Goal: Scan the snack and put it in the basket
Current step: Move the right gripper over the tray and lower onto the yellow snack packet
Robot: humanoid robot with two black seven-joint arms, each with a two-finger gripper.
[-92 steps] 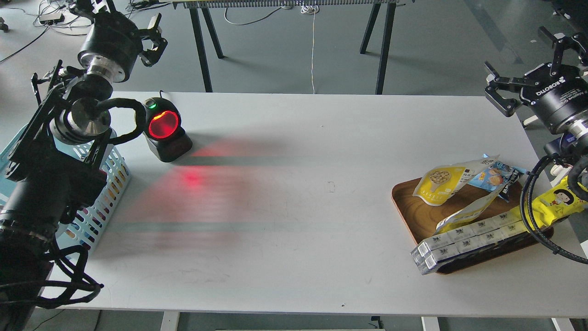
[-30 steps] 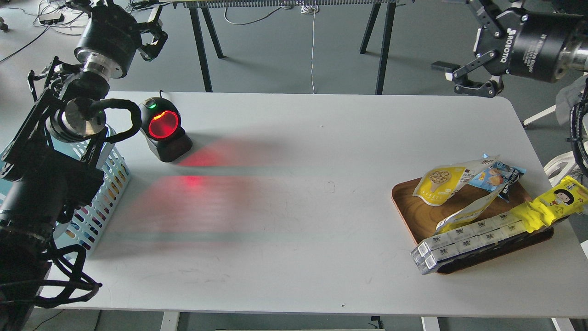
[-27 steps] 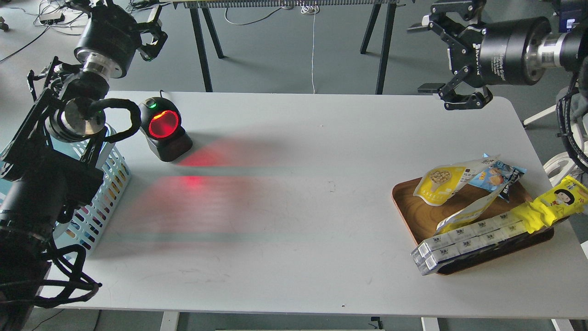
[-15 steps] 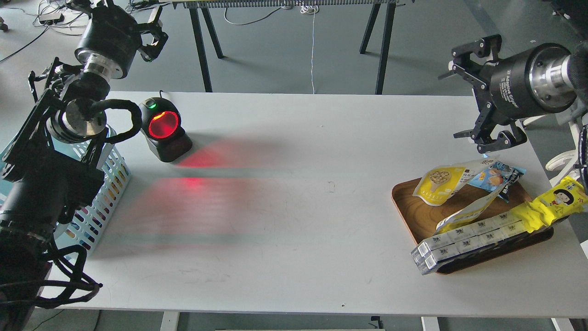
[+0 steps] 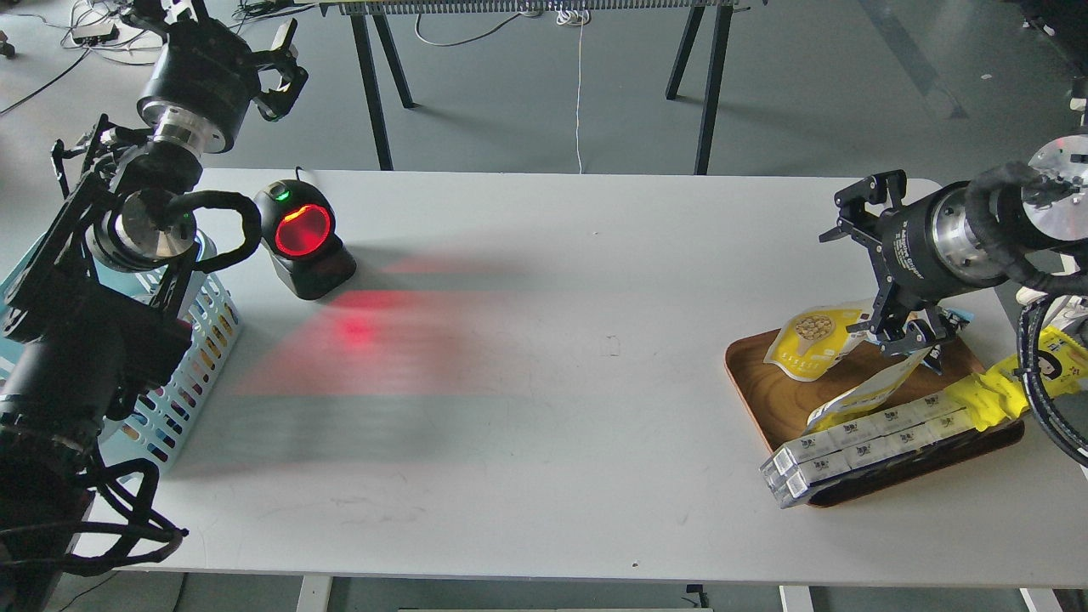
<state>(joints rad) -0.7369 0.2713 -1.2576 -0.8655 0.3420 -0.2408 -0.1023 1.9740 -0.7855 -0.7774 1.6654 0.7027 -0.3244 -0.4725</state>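
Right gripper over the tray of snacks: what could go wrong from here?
1. The right gripper, open, sits at the snack's top edge, where a blue packet overlaps; it may pinch both.
2. A second pouch leans under the snack, so lifting may drag it off the tray.
3. The basket lies partly under the left arm, hampering placement.

Right gripper [image 5: 871,259] spread wide; left gripper [image 5: 276,59] raised
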